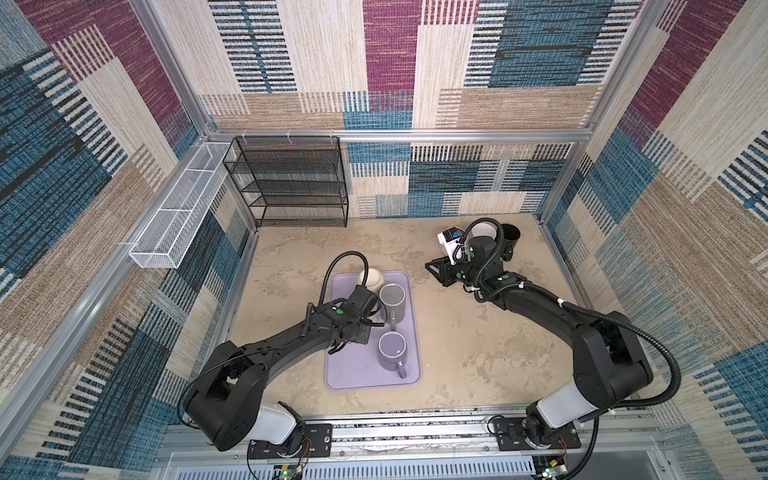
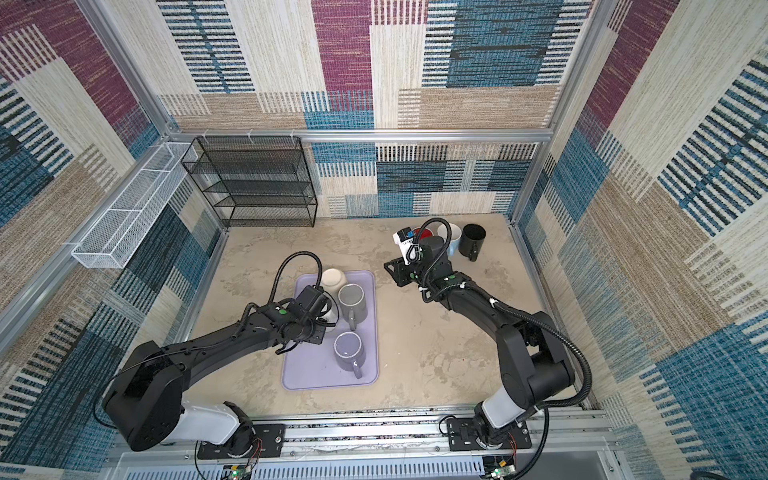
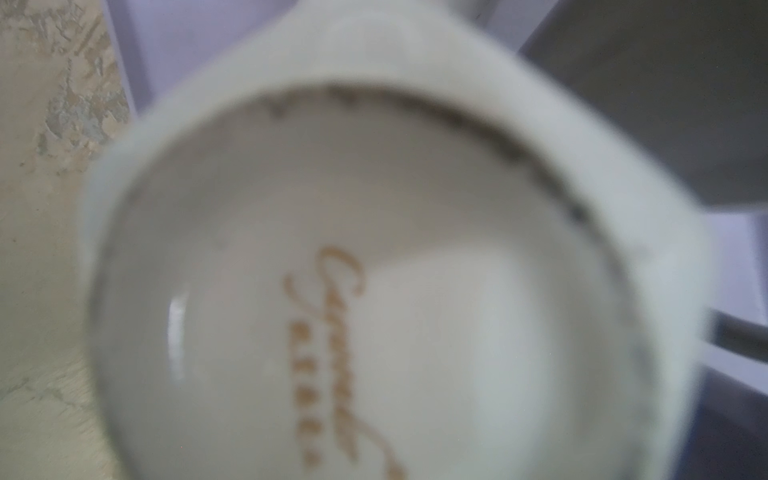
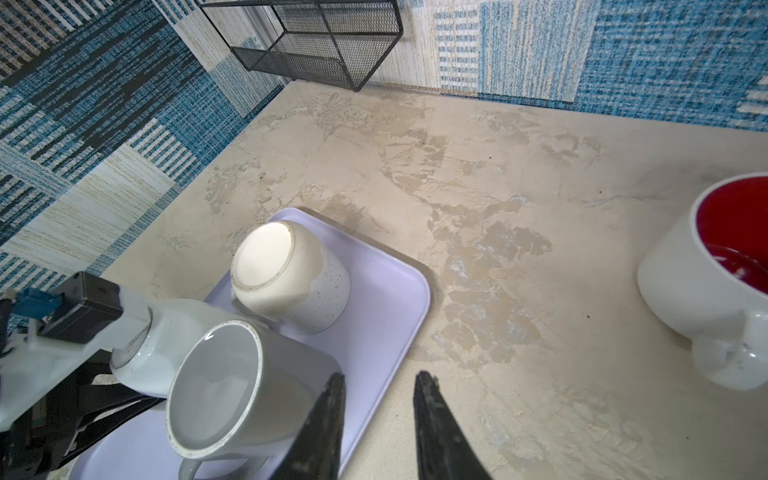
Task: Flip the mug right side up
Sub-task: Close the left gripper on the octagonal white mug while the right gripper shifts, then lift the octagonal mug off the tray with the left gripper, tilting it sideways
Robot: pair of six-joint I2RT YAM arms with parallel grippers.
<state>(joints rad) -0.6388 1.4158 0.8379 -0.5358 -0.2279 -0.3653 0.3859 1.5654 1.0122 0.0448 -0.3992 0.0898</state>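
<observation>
Right wrist view: left hand point(image 4: 124, 386) grips tilted mug point(image 4: 183, 332).

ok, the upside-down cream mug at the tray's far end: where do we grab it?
Likely the side wall of the cream mug, jaws across the body, coming from above on the far side. Its base faces up, so no rim to pinch; no handle shows; the gray mug and pale mug crowd its near side.
</observation>
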